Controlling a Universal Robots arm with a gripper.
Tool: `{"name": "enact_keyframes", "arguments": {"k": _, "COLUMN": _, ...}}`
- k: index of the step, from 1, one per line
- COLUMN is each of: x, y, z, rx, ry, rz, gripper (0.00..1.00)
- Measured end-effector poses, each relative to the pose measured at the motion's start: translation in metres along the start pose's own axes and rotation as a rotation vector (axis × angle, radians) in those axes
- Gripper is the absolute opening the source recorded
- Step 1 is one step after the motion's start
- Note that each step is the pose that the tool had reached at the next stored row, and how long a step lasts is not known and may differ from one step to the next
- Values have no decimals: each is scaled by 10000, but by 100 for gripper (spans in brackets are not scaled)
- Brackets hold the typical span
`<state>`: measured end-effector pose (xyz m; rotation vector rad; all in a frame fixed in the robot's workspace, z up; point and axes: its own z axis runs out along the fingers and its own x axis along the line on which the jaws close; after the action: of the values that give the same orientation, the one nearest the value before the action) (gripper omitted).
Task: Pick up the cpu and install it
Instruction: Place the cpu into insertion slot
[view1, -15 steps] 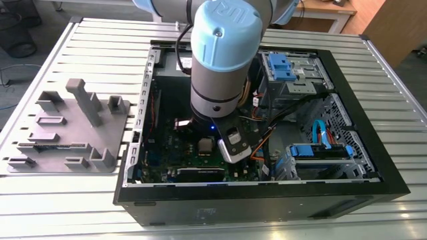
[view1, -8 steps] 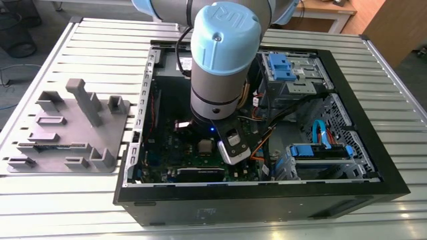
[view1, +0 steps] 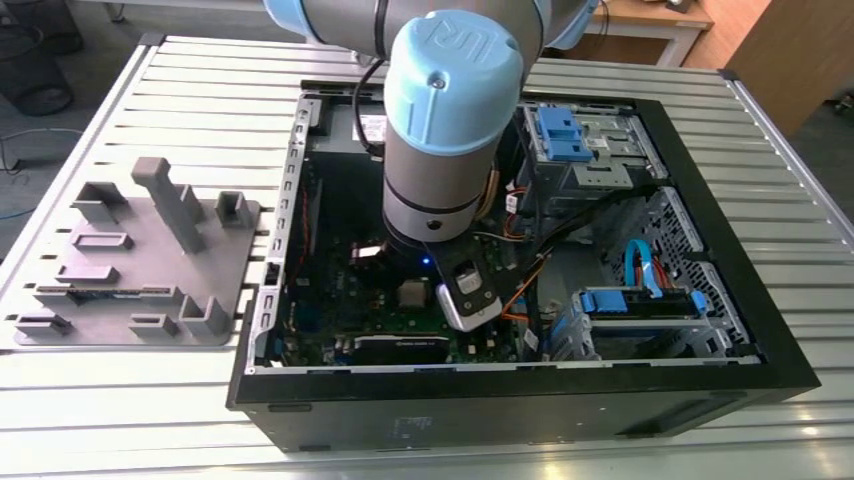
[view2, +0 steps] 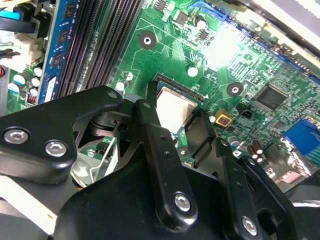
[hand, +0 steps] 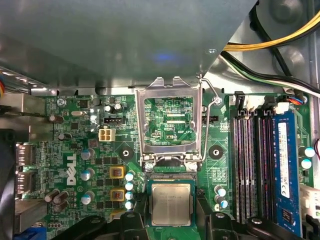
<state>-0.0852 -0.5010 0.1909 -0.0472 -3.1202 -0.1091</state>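
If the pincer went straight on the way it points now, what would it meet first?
The cpu, lying flat on the motherboard directly in line with the pincer. Depth is unclear in both wrist views, so the pincer may be very close to it or at its level.

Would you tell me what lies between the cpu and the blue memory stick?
In the first wrist view: small capacitors beside the cpu, then empty black memory slots.
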Motion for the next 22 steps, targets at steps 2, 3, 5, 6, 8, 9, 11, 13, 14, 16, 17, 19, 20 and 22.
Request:
{"name": "enact_keyframes", "arguments": {"k": 2, "x": -1, "y": 0, "z": 1, "rx": 0, "ry": 0, "rz": 1, "gripper": 47}}
{"name": "enact_keyframes", "arguments": {"k": 3, "x": -2, "y": 0, "z": 1, "rx": 1, "ry": -1, "rz": 1, "gripper": 47}}
{"name": "enact_keyframes", "arguments": {"k": 5, "x": -2, "y": 0, "z": 2, "rx": 2, "ry": 1, "rz": -27, "gripper": 47}}
{"name": "enact_keyframes", "arguments": {"k": 6, "x": -2, "y": 0, "z": 2, "rx": 2, "ry": 6, "rz": -101, "gripper": 47}}
{"name": "enact_keyframes", "arguments": {"k": 8, "x": -2, "y": 0, "z": 5, "rx": 5, "ry": 16, "rz": -241, "gripper": 47}}
{"name": "enact_keyframes", "arguments": {"k": 9, "x": -2, "y": 0, "z": 7, "rx": 5, "ry": 20, "rz": -299, "gripper": 47}}
{"name": "enact_keyframes", "arguments": {"k": 11, "x": -2, "y": -1, "z": 10, "rx": 7, "ry": 22, "rz": -320, "gripper": 47}}
{"name": "enact_keyframes", "arguments": {"k": 13, "x": -2, "y": -2, "z": 19, "rx": 9, "ry": 23, "rz": -321, "gripper": 47}}
{"name": "enact_keyframes", "arguments": {"k": 14, "x": -2, "y": -2, "z": 22, "rx": 11, "ry": 24, "rz": -321, "gripper": 47}}
{"name": "enact_keyframes", "arguments": {"k": 16, "x": -2, "y": -2, "z": 24, "rx": 12, "ry": 24, "rz": -321, "gripper": 47}}
{"name": "enact_keyframes", "arguments": {"k": 17, "x": -2, "y": -2, "z": 25, "rx": 10, "ry": 23, "rz": -321, "gripper": 47}}
{"name": "enact_keyframes", "arguments": {"k": 19, "x": -2, "y": -2, "z": 27, "rx": 8, "ry": 22, "rz": -321, "gripper": 47}}
{"name": "enact_keyframes", "arguments": {"k": 20, "x": -2, "y": -2, "z": 27, "rx": 8, "ry": 22, "rz": -321, "gripper": 47}}
{"name": "enact_keyframes", "arguments": {"k": 22, "x": -3, "y": -2, "z": 29, "rx": 4, "ry": 21, "rz": -321, "gripper": 48}}
